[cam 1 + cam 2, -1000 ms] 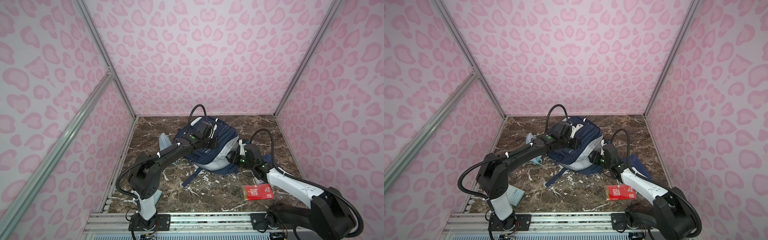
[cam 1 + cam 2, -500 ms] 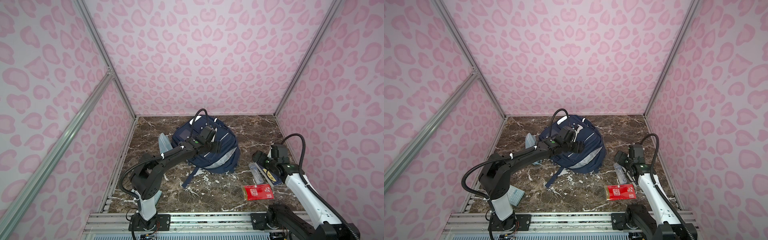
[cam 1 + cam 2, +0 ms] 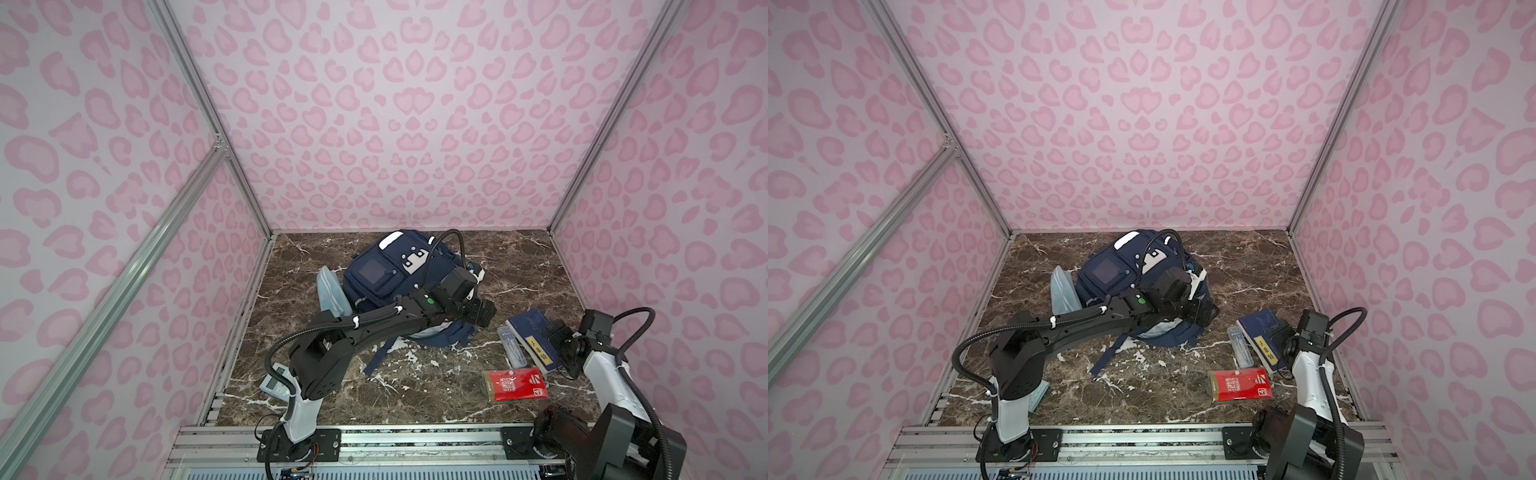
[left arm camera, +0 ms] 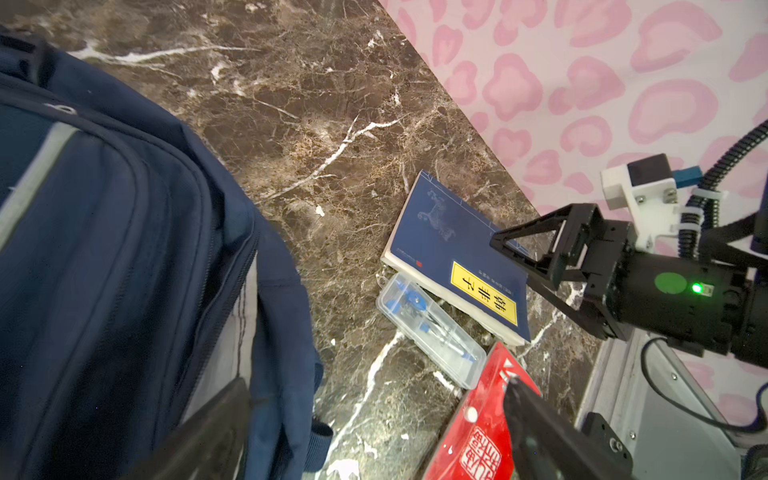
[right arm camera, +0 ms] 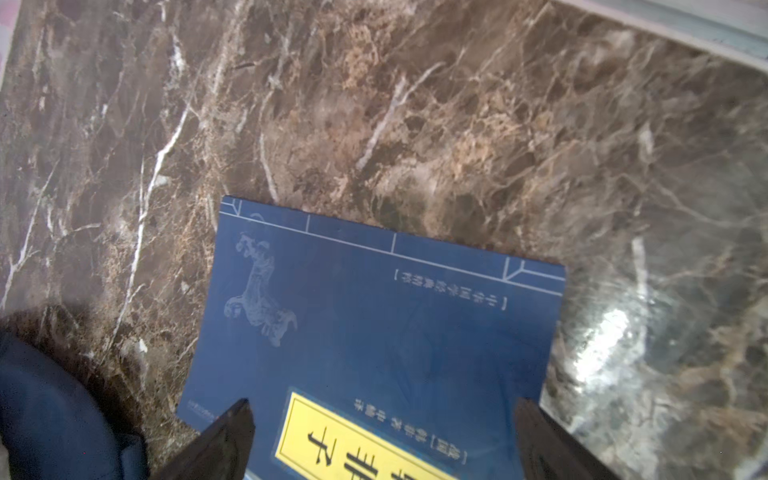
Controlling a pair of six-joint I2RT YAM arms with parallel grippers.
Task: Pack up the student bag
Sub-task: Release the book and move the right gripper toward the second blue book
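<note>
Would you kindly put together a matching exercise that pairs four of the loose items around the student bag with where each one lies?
Things:
1. blue book
2. red packet
3. clear case
4. light-blue pouch

Places:
A. against the student bag's left side in both top views
B. nearest of the four to the front rail
C. under the right gripper's open jaws
D. alongside the book, on its bag-facing side

Pairs: 1-C; 2-B; 3-D; 4-A
</note>
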